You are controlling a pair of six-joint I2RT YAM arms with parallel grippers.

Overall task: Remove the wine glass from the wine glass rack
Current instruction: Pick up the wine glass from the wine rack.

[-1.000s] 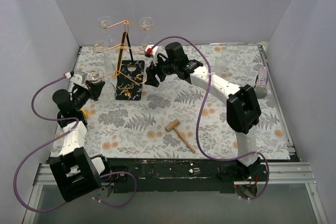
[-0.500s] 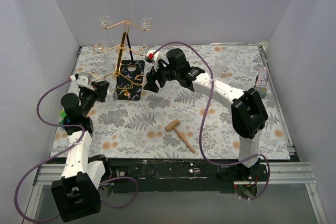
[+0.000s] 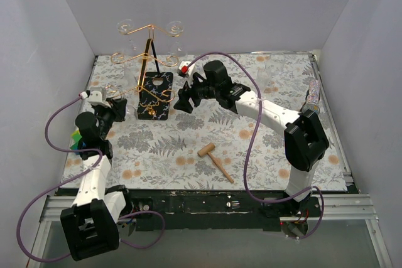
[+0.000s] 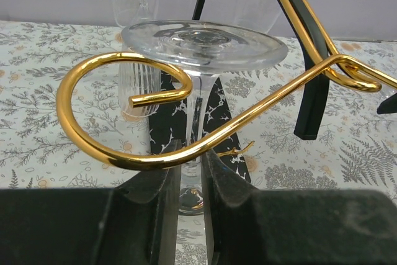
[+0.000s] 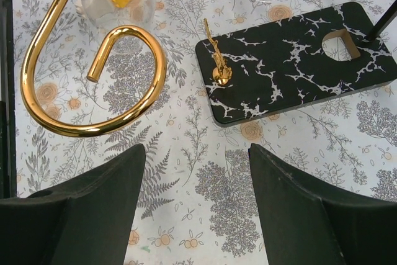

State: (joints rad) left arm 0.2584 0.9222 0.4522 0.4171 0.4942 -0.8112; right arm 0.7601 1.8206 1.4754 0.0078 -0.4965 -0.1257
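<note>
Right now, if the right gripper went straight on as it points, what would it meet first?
Probably the tablecloth, between the gold scroll and black base; depth is unclear.

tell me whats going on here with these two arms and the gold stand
The left gripper is shut on the stem of an upside-down wine glass that hangs in a curled arm of the wine glass rack. The glass is not off yet: its foot sits over the curl. The right gripper is open and holds nothing, hovering near the rack's black base.
</note>
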